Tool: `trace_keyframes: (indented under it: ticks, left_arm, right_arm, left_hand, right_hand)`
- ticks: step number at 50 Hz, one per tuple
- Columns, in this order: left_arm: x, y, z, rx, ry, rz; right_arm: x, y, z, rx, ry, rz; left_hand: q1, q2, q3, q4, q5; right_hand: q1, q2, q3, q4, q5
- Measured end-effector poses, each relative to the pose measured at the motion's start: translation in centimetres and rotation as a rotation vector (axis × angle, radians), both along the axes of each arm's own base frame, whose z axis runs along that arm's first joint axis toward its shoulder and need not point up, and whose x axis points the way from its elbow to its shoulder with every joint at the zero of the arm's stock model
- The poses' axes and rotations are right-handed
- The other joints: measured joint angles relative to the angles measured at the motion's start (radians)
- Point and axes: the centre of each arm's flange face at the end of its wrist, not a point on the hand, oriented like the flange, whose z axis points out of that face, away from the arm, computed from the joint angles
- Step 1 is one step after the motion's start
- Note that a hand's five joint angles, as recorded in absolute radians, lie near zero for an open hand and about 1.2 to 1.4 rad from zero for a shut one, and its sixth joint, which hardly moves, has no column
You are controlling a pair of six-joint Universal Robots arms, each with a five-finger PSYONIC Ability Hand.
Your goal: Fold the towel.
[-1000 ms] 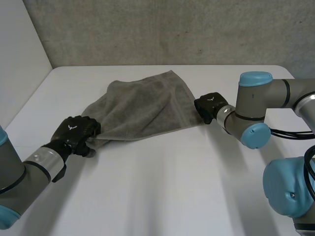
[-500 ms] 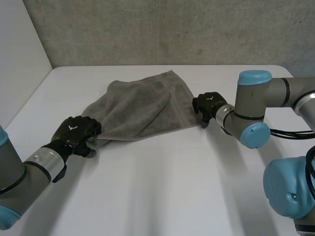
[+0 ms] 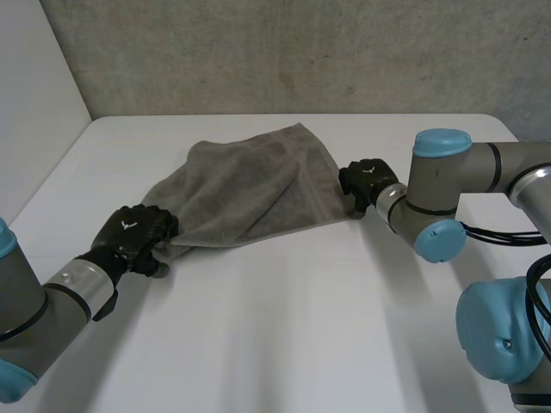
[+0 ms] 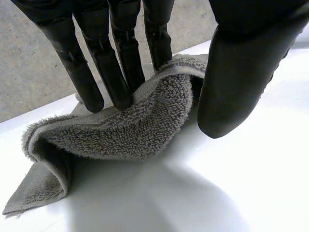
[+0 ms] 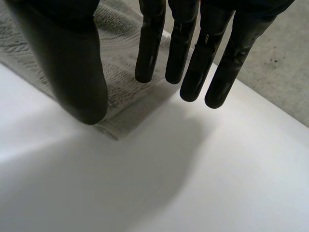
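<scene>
The left hand's (image 4: 116, 82) fingers press down on a raised fold of the towel (image 4: 135, 130) and its thumb closes in against the fold's other side, so the bunched corner is pinched between them; a loose flap of that corner lies flat on the table (image 4: 231, 193) beside the fold. The right hand (image 5: 193, 63) has straight fingers set apart from the thumb, held over another corner of the towel that lies flat on the table; it grips nothing, and I cannot tell whether the fingertips touch the cloth. In the head view the towel lies rumpled but mostly spread on the far half of the table, one corner close to the far edge. The pinched corner is the one nearest the left edge, the right hand's the one nearest the right edge. The left arm (image 3: 52, 301) comes in from the near left corner, the right arm (image 3: 448, 194) from the right edge.
</scene>
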Motion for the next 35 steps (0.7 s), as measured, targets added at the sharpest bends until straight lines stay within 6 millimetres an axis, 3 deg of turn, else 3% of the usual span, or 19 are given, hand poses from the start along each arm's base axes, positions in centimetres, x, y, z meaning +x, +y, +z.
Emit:
trace_keyframes:
  ticks: [22, 25, 29, 35]
  left_arm:
    - [-0.1, 0.1, 0.0, 0.001, 0.000, -0.003]
    - [-0.1, 0.1, 0.0, 0.001, -0.001, -0.003]
    - [-0.1, 0.1, 0.0, 0.001, -0.001, -0.004]
    - [-0.1, 0.1, -0.1, 0.002, -0.001, -0.004]
  right_arm:
    - [0.0, -0.1, -0.8, 0.001, 0.000, -0.009]
    - [0.0, -0.1, -0.9, 0.003, 0.001, -0.009]
    - [0.0, -0.1, -0.9, 0.006, 0.002, -0.010]
    - [0.1, 0.0, -0.6, 0.003, -0.001, -0.006]
  left_hand:
    - [0.000, 0.000, 0.000, 0.000, 0.000]
    - [0.000, 0.000, 0.000, 0.000, 0.000]
    - [0.000, 0.000, 0.000, 0.000, 0.000]
    - [0.000, -0.002, -0.005, -0.004, -0.001]
  right_hand:
    - [0.035, 0.041, 0.039, 0.037, 0.034]
    - [0.198, 0.221, 0.199, 0.184, 0.172]
    - [0.608, 0.639, 0.612, 0.604, 0.557]
    - [0.632, 0.673, 0.663, 0.655, 0.635]
